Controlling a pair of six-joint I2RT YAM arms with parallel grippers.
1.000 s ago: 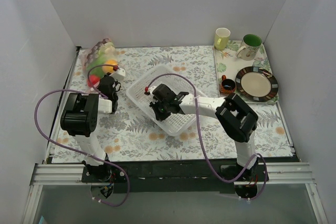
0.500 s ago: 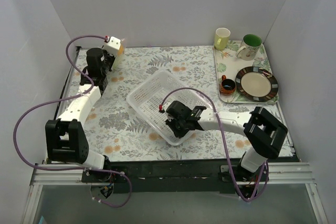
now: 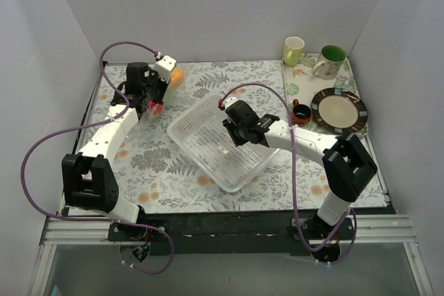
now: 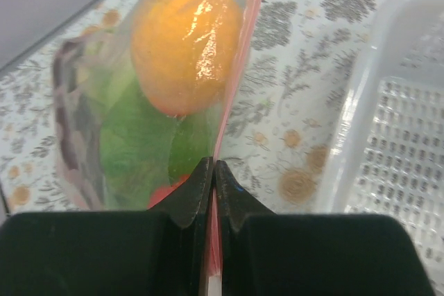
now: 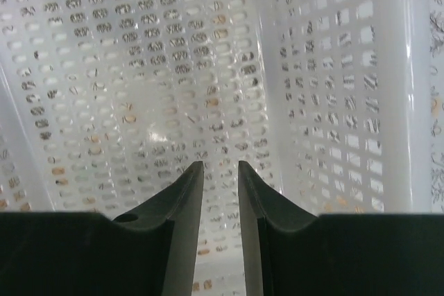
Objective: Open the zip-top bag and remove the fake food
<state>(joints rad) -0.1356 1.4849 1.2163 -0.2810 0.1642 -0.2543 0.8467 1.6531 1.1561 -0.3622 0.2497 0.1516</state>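
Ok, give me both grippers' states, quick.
Left gripper: closed on the pink zip strip of the clear crinkly plastic zip-top bag.
Right gripper: slightly open, empty, over the white perforated plastic basket.

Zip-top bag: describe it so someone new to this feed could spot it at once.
On the floral table, look to the far-left corner, left of the white perforated basket. There the left arm's fingers pinch the zip-top bag by its pink zip strip. It alone is clear crinkly plastic, with an orange fruit and green lettuce showing through.
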